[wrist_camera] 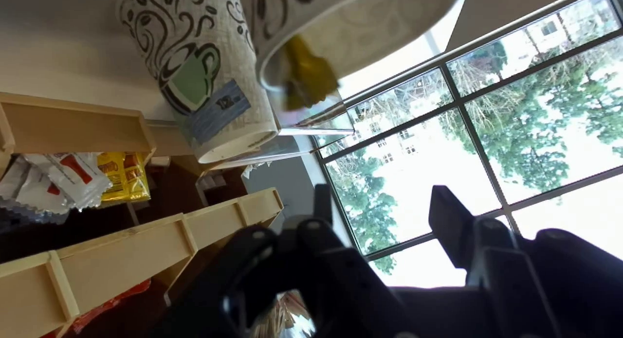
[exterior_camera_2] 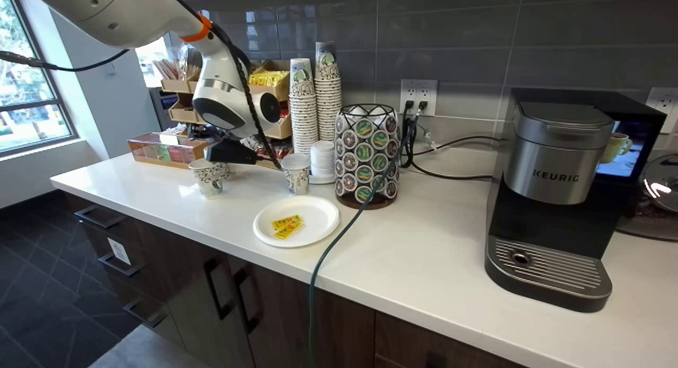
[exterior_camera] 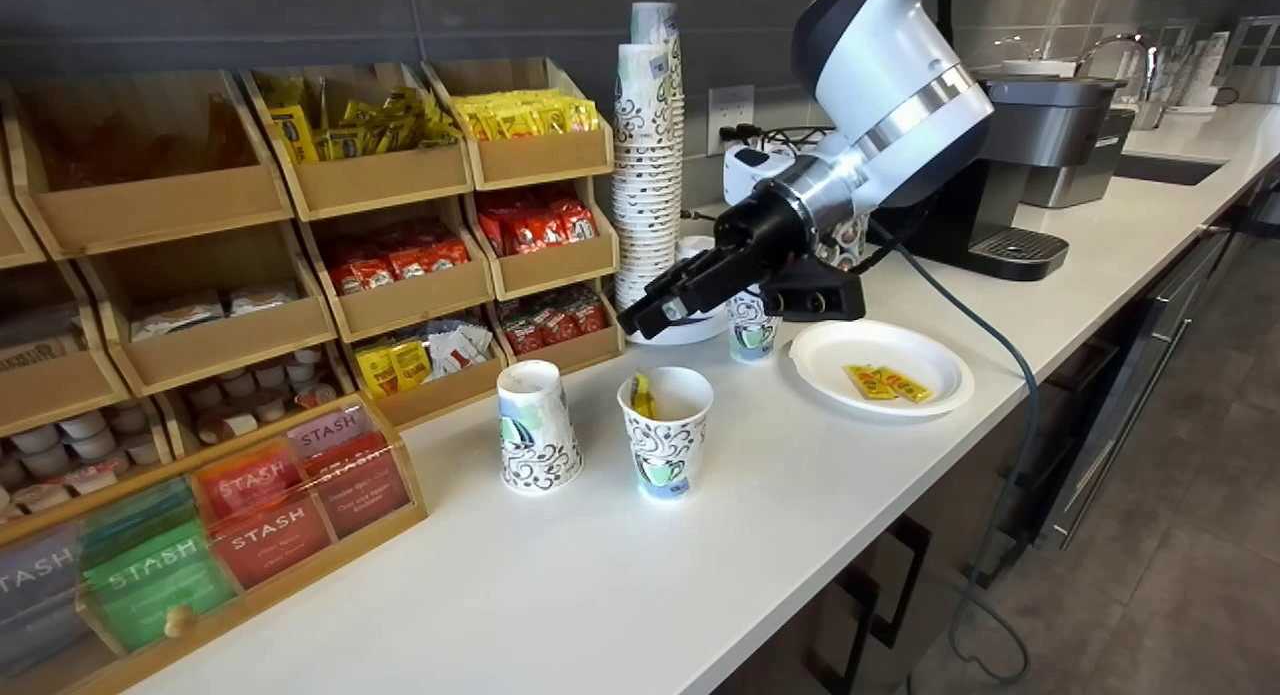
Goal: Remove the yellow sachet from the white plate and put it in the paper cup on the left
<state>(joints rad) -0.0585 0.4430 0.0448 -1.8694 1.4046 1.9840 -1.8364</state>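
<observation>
The white plate (exterior_camera: pixel 835 360) holds two yellow sachets (exterior_camera: pixel 888 383) that overlap; plate (exterior_camera_2: pixel 318 214) and sachets (exterior_camera_2: pixel 287 226) show in both exterior views. An upright paper cup (exterior_camera: pixel 665 450) stands left of the plate in an exterior view. A yellow sachet (exterior_camera: pixel 643 397) sticks up inside it; cup (wrist_camera: pixel 370 41) and sachet (wrist_camera: pixel 309 75) also show in the wrist view. An upside-down cup (exterior_camera: pixel 538 435) stands beside it. My gripper (exterior_camera: pixel 645 320) is above and behind the upright cup. In the wrist view my gripper (wrist_camera: pixel 381 199) is open with nothing between its fingers.
Wooden racks (exterior_camera: pixel 370 180) with packets and a tea box (exterior_camera: pixel 270 515) stand at the left. Tall cup stacks (exterior_camera: pixel 645 175) stand behind the gripper. Another cup (exterior_camera: pixel 752 327) is near the plate. A pod carousel (exterior_camera_2: pixel 366 156), a coffee maker (exterior_camera_2: pixel 551 198) and a green cable (exterior_camera_2: pixel 339 238) are near.
</observation>
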